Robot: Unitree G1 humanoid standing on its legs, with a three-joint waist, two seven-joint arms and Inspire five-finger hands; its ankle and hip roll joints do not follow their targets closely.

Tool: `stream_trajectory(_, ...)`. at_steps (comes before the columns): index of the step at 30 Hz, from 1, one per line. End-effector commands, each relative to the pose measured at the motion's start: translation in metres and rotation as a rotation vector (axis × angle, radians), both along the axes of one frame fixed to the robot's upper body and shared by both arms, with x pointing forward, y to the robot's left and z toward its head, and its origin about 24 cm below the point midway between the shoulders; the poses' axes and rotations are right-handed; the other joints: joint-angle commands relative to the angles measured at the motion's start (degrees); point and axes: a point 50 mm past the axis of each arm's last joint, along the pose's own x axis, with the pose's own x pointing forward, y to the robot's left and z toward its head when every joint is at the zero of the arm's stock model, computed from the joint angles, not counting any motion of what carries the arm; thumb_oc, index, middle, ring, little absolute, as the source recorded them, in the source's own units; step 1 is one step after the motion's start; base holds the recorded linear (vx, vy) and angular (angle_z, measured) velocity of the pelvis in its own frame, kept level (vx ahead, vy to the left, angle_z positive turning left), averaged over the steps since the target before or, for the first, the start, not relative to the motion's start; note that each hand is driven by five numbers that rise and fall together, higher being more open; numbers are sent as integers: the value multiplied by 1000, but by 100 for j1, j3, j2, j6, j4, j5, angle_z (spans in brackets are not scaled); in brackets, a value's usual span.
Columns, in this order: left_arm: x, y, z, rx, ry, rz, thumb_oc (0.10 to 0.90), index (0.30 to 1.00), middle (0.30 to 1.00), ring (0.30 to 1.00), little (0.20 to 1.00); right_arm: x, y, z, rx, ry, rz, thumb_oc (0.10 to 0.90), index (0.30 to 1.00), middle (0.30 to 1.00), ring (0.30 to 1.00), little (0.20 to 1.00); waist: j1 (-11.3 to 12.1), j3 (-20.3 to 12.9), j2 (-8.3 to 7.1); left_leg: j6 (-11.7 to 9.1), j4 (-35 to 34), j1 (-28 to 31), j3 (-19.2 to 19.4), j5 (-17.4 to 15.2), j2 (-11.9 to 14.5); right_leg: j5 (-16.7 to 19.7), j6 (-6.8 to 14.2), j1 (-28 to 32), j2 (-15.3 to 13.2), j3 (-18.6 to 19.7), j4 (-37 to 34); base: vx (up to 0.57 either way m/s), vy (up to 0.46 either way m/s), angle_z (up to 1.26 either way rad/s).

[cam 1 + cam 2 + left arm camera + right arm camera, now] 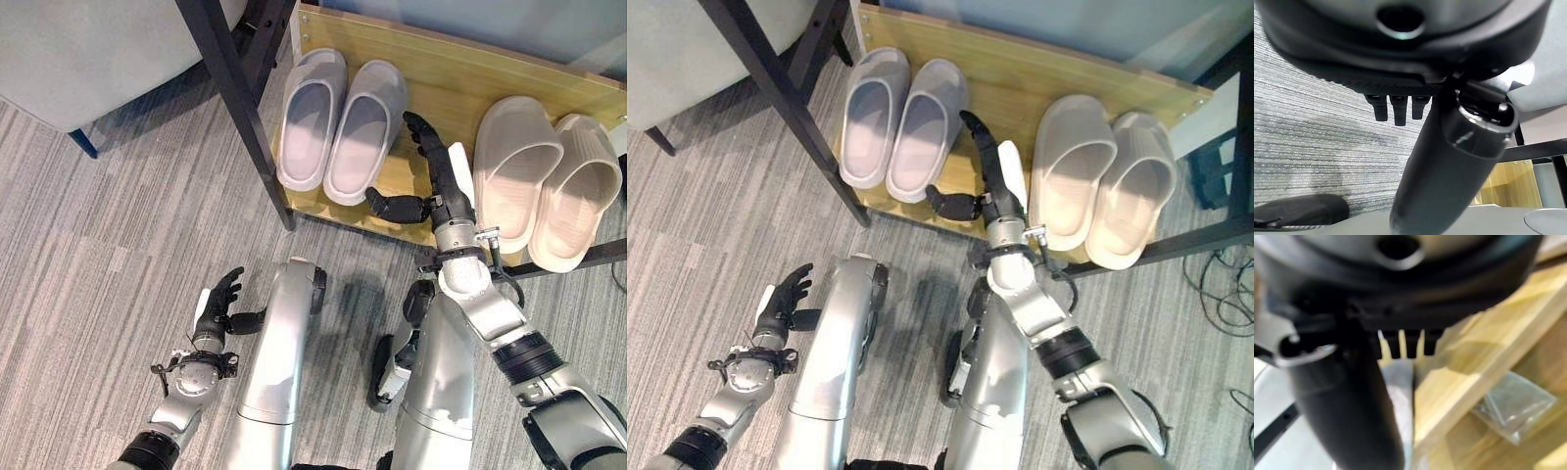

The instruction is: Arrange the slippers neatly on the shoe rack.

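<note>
**Two pairs on the shelf, my right hand between them**

Left eye view: my right hand [443, 186] reaches over the wooden shelf of the shoe rack [441, 88], fingers straight and thumb spread out to the left, holding nothing. It lies between the two pairs. The grey slippers [338, 122] sit side by side at the left end of the shelf, toes pointing far, touching each other along their inner edges. The cream slippers [544, 181] sit at the right end, also side by side, their heels hanging a little over the near edge of the shelf. My fingertips are just beside the right grey slipper; I cannot tell whether they touch it. My left hand [217, 305] hangs low over the striped grey carpet [98, 264], well apart from the rack, fingers loosely spread and empty. A black frame leg [240, 108] slants down past the left end of the shelf.

Right eye view: the same layout, with my right thumb pointing towards the heel of the nearer grey slipper but apart from it.

Left wrist view: my left fingers are relaxed above the carpet, nothing in them.

Right wrist view: my right fingers extend straight over the wooden board, a pale slipper just past them.
</note>
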Motion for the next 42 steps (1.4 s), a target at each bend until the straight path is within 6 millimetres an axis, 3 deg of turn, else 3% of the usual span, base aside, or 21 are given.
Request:
stream_trajectory(1, 7, -45, 17, -67, -120, -165, 800, 900, 900, 900, 900, -3, 24, 75, 49, -281, 162, 800, 900, 900, 900, 900, 426, -221, -13, -643, -400, -196, -139, -33, -24, 1103, -309, 484, -246, -280, 507, 0, 0, 0)
stream_trajectory(7, 7, -47, 17, -70, -120, -176, 800, 900, 900, 900, 900, 2, 21, 86, 11, -299, 141, 800, 900, 900, 900, 900, 467, -221, 22, -649, -424, -196, -158, -22, -15, 1084, -303, 487, -274, -282, 495, 0, 0, 0)
stream_trajectory(16, 4, -46, 12, -82, -107, -152, 800, 900, 900, 900, 900, -12, 8, 97, -144, -404, 65, 800, 900, 900, 900, 900, 388, -221, -57, -617, -424, -196, -113, -42, 50, 1081, -318, 435, -241, -195, 487, 0, 0, 0)
stream_trajectory(23, 0, -40, 11, -81, -108, -127, 800, 900, 900, 900, 900, -49, -9, 115, -387, -581, -1, 800, 900, 900, 900, 900, 214, -221, -199, -591, -310, -196, -37, -105, 152, 1063, -298, 345, -203, -78, 564, 1, 2, -2)
stream_trajectory(33, -15, -20, 11, -76, -111, -87, 800, 900, 900, 900, 900, -97, -10, 123, -446, -678, 143, 800, 900, 900, 900, 900, 31, -221, -329, -513, -249, -196, 163, -118, 323, 1020, -294, 160, -123, 199, 648, 0, 5, -6)
stream_trajectory(39, -25, -8, 23, -74, -171, -80, 800, 900, 900, 900, 900, -118, 0, 116, -439, -679, 292, 800, 900, 900, 900, 900, -79, -221, -289, -356, -353, -196, 367, -71, 468, 1049, -348, -50, 108, 516, 519, 7, -9, -11)
stream_trajectory(42, -26, -5, 32, -76, -219, -87, 800, 900, 900, 900, 900, -127, 0, 105, -423, -655, 351, 800, 900, 900, 900, 900, -176, -221, -177, -256, -612, -196, 505, 52, 548, 1005, -388, -229, 280, 692, 348, 23, 52, -17)
